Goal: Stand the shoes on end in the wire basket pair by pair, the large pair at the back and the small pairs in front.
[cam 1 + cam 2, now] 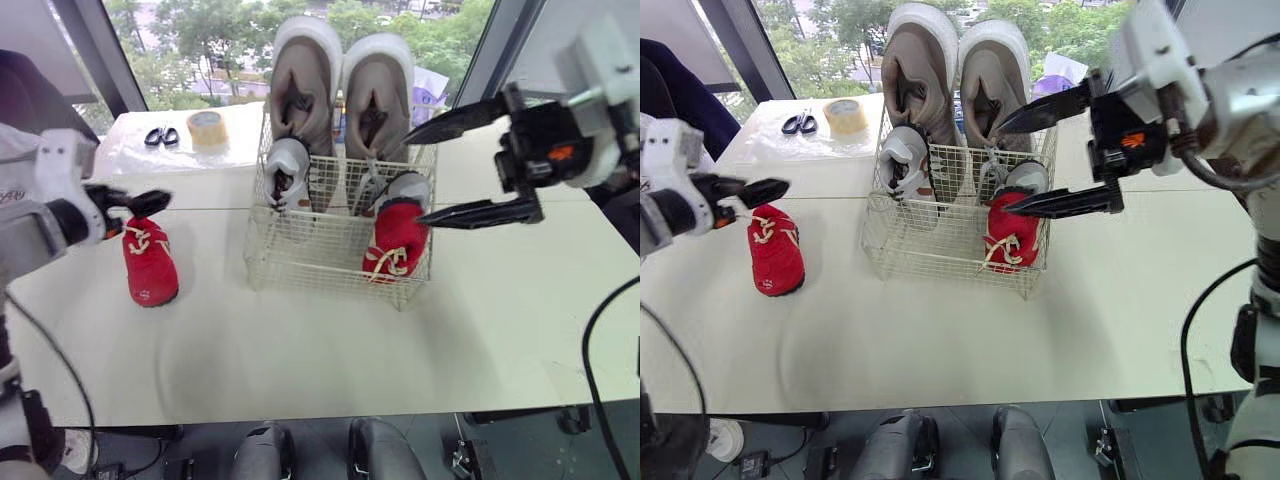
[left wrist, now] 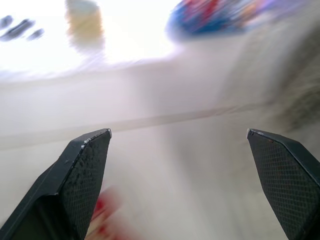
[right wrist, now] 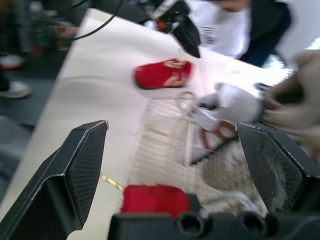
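**Current step.** The wire basket [image 1: 262, 262] on the table [image 1: 300, 350] holds the large taupe pair [image 1: 338, 90], on end at the back. One small grey shoe [image 1: 288, 168] stands at the left side. A second grey shoe [image 1: 410, 187] stands at the right, with a red shoe in the basket [image 1: 393, 238] in front of it. The matching red shoe on the table [image 1: 150, 265] lies to the left of the basket, well apart from it. Judged from this layout, the step in hand is pickup of that last shoe.

**Fingers.**
- Left gripper [image 2: 178, 131]: fingers spread wide, holding nothing, still moving and not yet down at the red shoe on the table.
- Right gripper [image 3: 172, 124]: fingers spread wide, holding nothing, raised over the right end of the basket.

**Next move.** Lower the left fingers around the shoe, close them, carry it over the rim, and stand it on end in the front row beside its mate. The front left of the basket appears free.

**Limits of view.**
- The left wrist view is smeared; the shoe there is a red blur.
- The lower parts of the large pair are hidden behind the small shoes.
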